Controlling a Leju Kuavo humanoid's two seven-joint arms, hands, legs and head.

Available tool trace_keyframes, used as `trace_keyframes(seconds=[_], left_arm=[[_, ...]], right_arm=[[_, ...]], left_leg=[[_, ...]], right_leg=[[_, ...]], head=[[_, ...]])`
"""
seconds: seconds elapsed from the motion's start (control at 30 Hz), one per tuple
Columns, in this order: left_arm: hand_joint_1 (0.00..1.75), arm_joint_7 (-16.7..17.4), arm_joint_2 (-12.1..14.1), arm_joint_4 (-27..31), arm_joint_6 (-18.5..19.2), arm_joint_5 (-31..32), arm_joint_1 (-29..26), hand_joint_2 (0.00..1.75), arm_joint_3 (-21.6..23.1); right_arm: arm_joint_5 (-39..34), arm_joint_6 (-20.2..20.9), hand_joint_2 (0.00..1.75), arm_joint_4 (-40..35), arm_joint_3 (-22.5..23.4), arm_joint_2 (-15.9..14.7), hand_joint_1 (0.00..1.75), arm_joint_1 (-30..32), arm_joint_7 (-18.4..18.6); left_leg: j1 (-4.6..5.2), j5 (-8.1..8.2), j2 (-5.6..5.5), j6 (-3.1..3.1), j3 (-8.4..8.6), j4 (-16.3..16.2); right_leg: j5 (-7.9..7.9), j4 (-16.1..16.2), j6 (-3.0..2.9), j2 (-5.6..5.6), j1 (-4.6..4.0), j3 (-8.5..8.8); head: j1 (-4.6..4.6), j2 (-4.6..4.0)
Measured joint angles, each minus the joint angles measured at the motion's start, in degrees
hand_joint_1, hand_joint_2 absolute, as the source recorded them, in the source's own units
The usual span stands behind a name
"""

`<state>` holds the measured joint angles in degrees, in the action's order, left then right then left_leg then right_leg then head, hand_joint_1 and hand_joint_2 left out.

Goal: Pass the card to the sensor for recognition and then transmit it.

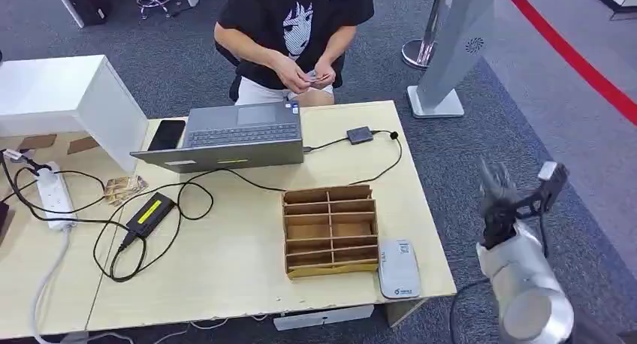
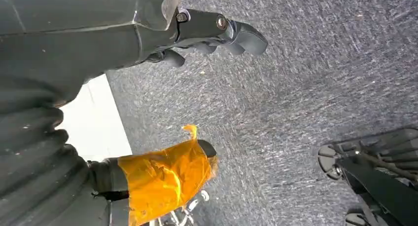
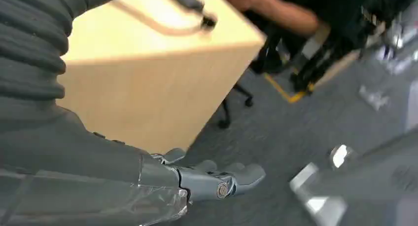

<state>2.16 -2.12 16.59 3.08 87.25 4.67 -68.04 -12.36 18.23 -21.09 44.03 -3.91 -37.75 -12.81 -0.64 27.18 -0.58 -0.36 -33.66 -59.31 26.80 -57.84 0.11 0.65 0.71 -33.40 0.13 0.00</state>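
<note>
We see the right hand (image 1: 497, 197) raised off the tabletop's (image 1: 225, 269) right edge, above the grey carpet (image 1: 526, 119), blurred in the head view. In its wrist view the right hand (image 3: 207, 179) holds nothing, its fingers (image 3: 241, 175) stretched out and apart beside the pale corner of the tabletop (image 3: 148, 88).

The left hand (image 2: 197, 33) hangs over the carpet (image 2: 296, 88) with nothing in it; its fingers (image 2: 246, 36) lie fairly straight, and an orange-wrapped thumb (image 2: 165, 179) sits apart from them (we would call this hand loosely spread).

A person (image 1: 297, 28) in a black shirt sits behind the far side of the tabletop, both hands together at a small card (image 1: 319, 78), too small for us to read. So the card is at the person's hands, well apart from both robot hands.

On the tabletop a cardboard divider box (image 1: 330, 230) stands near the front right, and a white sensor (image 1: 398, 269) lies just beside it on the right. A grey laptop (image 1: 236, 137) sits at the far side with a black phone (image 1: 167, 134) just to its left. A cable (image 1: 375, 164) runs from a small black adapter (image 1: 359, 134). A black power brick (image 1: 150, 212) with a yellow label lies left of centre, and a white power strip (image 1: 54, 194) lies near the left edge.
</note>
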Motion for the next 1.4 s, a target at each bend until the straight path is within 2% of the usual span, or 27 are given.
trace_keyframes(seconds=[0.1,0.17,0.33,0.4,0.5,0.53,0.57,0.63,0.67,0.7,0.73,0.77,0.8,0.83,0.87,0.9,0.97,1.03,1.07,1.13,1.3,1.4], left_arm=[[0.0,0.0,-0.1,0.0,-0.1,-0.2,-0.4,1.75,0.0],[0.0,0.0,-0.1,0.0,-0.1,-0.3,-0.7,1.75,-0.1],[0.0,0.1,-0.1,0.0,-0.1,-0.5,-0.7,1.75,-0.1],[0.0,0.2,-0.1,0.0,-0.2,-0.9,-0.7,1.75,-0.2],[0.0,0.7,-0.7,0.0,-0.4,-2.2,-0.8,1.75,-1.1],[0.0,0.7,-0.9,0.0,-0.4,-2.3,-0.9,1.75,-1.4],[0.0,0.7,-1.1,0.0,-0.4,-2.1,-0.9,1.75,-1.6],[0.0,0.7,-1.5,0.0,-0.5,-1.2,-0.8,1.75,-1.6],[0.0,0.7,-1.6,0.0,-0.5,-1.2,-0.8,0.0,-1.6],[0.0,0.7,-1.7,0.0,-0.4,-1.2,-0.8,0.0,-1.6],[0.0,0.7,-1.7,0.0,-0.4,-1.2,-0.8,0.0,-1.7],[0.0,0.7,-1.8,0.0,-0.3,-1.2,-0.7,1.75,-1.7],[0.0,0.7,-2.0,0.0,-0.2,-1.2,-0.6,1.75,-1.8],[0.0,0.7,-2.1,0.1,-0.1,-1.2,-0.6,1.75,-1.9],[1.24,0.7,-2.2,0.1,0.1,-1.1,-0.5,1.75,-1.9],[1.68,0.7,-2.3,0.1,0.2,-0.8,-0.5,1.75,-1.9],[1.75,0.6,-2.3,0.1,0.7,-0.5,-0.5,1.75,-1.9],[1.75,0.5,-2.3,0.1,1.4,-0.3,-0.5,1.75,-1.9],[1.75,0.3,-2.3,0.1,1.5,-0.3,-0.5,1.75,-1.9],[1.75,0.0,-2.2,0.1,1.9,-0.2,-0.5,1.75,-1.9],[1.75,0.0,-1.9,0.1,2.1,-0.2,-0.4,1.75,-1.9],[1.75,0.0,-1.9,0.1,2.1,-0.2,-0.5,1.75,-1.9]], right_arm=[[-3.2,0.9,1.75,2.0,6.5,-1.0,0.0,8.3,1.0],[-3.2,-0.1,1.75,3.1,9.3,-1.0,0.0,13.4,1.5],[-2.3,-2.0,1.75,5.0,12.8,-1.0,0.0,20.7,2.0],[-1.8,-4.3,1.75,5.6,13.5,-1.0,0.0,22.3,3.8],[4.5,-10.1,1.75,6.8,13.4,0.0,0.0,26.3,5.8],[7.8,-12.5,1.75,7.3,12.7,0.6,0.0,27.7,7.9],[11.5,-15.6,1.75,7.8,11.7,1.2,0.0,28.9,11.7],[21.0,-22.0,1.75,8.7,7.7,2.0,0.0,30.9,22.0],[22.9,-23.3,1.75,8.8,5.6,2.4,0.0,31.6,22.5],[23.8,-24.0,1.75,8.8,4.5,2.4,0.0,32.0,20.2],[25.3,-25.0,1.75,8.8,3.2,2.4,0.0,32.1,15.5],[26.8,-25.8,1.75,8.8,2.3,2.4,1.55,31.9,12.4],[30.6,-26.2,1.75,8.7,0.2,2.3,1.71,31.5,9.6],[34.6,-25.5,1.75,8.7,-2.3,2.3,1.71,31.1,8.6],[37.7,-24.5,1.75,8.7,-4.6,2.3,1.75,30.4,8.6],[40.4,-23.2,1.75,8.7,-6.8,2.4,1.75,29.7,8.6],[48.8,-19.9,1.75,8.7,-11.8,3.1,1.75,28.4,8.4],[60.0,-17.2,1.75,8.7,-20.0,4.0,1.75,27.6,8.8],[62.4,-16.5,1.75,8.7,-23.3,4.5,1.75,27.4,9.6],[61.5,-14.7,1.75,8.8,-27.7,5.4,1.75,27.4,11.9],[58.4,-15.0,1.75,9.0,-29.7,4.6,1.75,28.9,18.6],[58.8,-15.6,1.75,9.2,-29.9,4.1,1.75,30.5,20.4]], left_leg=[[-0.01,0.08,-0.12,0.04,-0.01,0.1],[-0.01,0.13,-0.1,0.01,-0.02,0.1],[0.0,0.18,0.09,-0.03,0.0,0.1],[0.0,0.18,0.13,-0.02,0.06,0.1],[0.0,0.21,-0.04,0.02,0.06,0.1],[0.0,0.21,-0.05,0.01,0.04,0.1],[0.0,0.21,-0.01,0.01,0.04,0.1],[0.01,0.25,0.02,-0.04,0.02,0.1],[0.04,0.25,0.04,-0.04,0.02,0.1],[0.06,0.25,0.11,-0.04,0.03,0.1],[0.06,0.26,0.22,-0.05,0.04,0.1],[0.05,0.26,0.34,-0.05,0.06,0.1],[0.03,0.25,0.37,-0.05,0.07,0.1],[0.04,0.25,0.39,-0.05,0.08,0.1],[0.05,0.24,0.44,-0.05,0.1,0.1],[0.06,0.24,0.5,-0.05,0.14,0.1],[0.04,0.17,0.51,-0.01,0.18,0.1],[0.01,0.15,0.5,-0.03,0.23,0.1],[0.01,0.15,0.48,-0.03,0.24,0.1],[0.03,0.14,0.37,-0.04,0.26,0.1],[0.04,0.17,0.38,-0.04,0.22,0.1],[0.06,0.22,0.37,0.02,0.17,0.1]], right_leg=[[0.23,0.0,0.09,0.12,-0.01,0.07],[0.28,0.0,0.02,0.12,-0.01,0.05],[0.3,-0.1,0.02,-0.09,-0.01,0.01],[0.31,0.0,0.03,-0.12,-0.01,0.01],[0.38,0.0,0.08,0.1,-0.01,0.14],[0.38,0.0,0.08,0.1,-0.01,0.12],[0.38,0.0,0.07,0.06,-0.01,0.12],[0.38,-0.1,0.07,0.03,-0.01,0.12],[0.38,-0.1,0.07,0.0,0.0,0.12],[0.36,-0.1,0.06,-0.07,0.02,0.1],[0.35,-0.1,0.05,-0.2,0.02,0.09],[0.33,-0.1,0.05,-0.26,0.01,0.1],[0.31,-0.1,0.06,-0.31,0.01,0.11],[0.29,-0.1,0.05,-0.32,0.01,0.11],[0.27,-0.1,0.05,-0.34,0.01,0.1],[0.23,-0.1,0.08,-0.38,0.02,0.11],[0.21,-0.1,0.07,-0.41,0.02,0.13],[0.19,-0.1,0.05,-0.4,0.01,0.13],[0.19,-0.1,0.05,-0.39,0.01,0.12],[0.21,-0.1,0.04,-0.3,0.01,0.12],[0.28,-0.1,0.03,-0.32,0.0,0.11],[0.3,-0.1,0.06,-0.31,0.01,0.11]], head=[[0.0,0.0],[0.0,0.0],[0.0,0.02],[0.0,0.0],[0.0,0.0],[0.02,0.0],[-0.02,0.0],[-0.02,0.0],[0.0,0.02],[-0.04,0.0],[0.0,0.02],[-0.02,0.0],[0.02,0.0],[0.0,0.02],[0.02,0.02],[0.0,0.0],[0.0,0.0],[0.02,0.0],[-0.02,0.02],[-0.04,0.0],[-0.02,0.02],[0.0,0.0]])
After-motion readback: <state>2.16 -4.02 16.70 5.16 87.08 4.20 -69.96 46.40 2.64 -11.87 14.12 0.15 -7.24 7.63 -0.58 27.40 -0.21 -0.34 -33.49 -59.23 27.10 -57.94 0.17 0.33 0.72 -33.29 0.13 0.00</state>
